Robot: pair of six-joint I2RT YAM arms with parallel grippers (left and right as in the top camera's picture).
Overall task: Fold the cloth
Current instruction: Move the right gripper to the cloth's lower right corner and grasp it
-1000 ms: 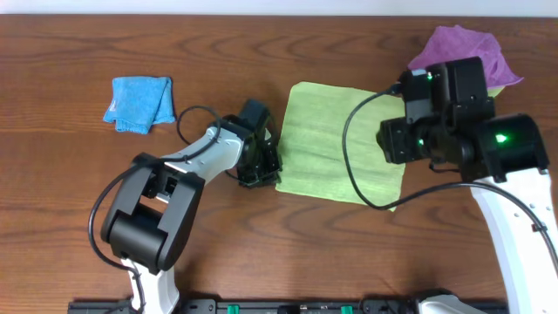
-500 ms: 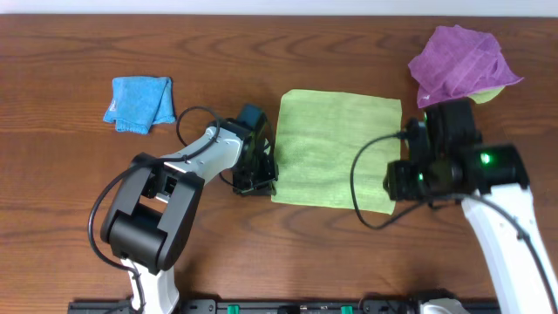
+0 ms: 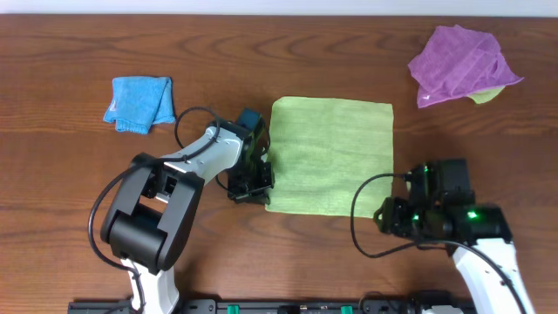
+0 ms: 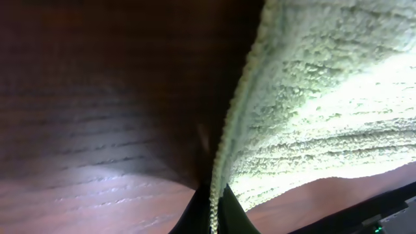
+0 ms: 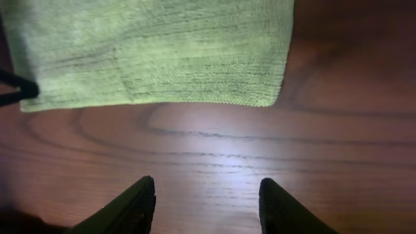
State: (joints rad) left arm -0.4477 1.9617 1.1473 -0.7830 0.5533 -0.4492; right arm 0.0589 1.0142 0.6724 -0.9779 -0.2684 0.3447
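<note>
Overhead, the lime-green cloth [image 3: 330,155] lies flat as a near-square with faint ribbed stripes, mid-surface on dark wood grain [image 3: 70,192]. The left end effector [image 3: 261,186] sits at its lower-left edge. A crumpled purple cloth [image 3: 462,63] lies at the far right and a folded blue cloth [image 3: 139,103] at the far left. Left wrist view: the dark fingers are pinched together on the cloth's looped, fuzzy terry hem, which rises off the wood. Right wrist view: the right end effector [image 5: 205,185] stands apart and empty over glossy wood, just short of the cloth's straight near edge and rounded corner.
</note>
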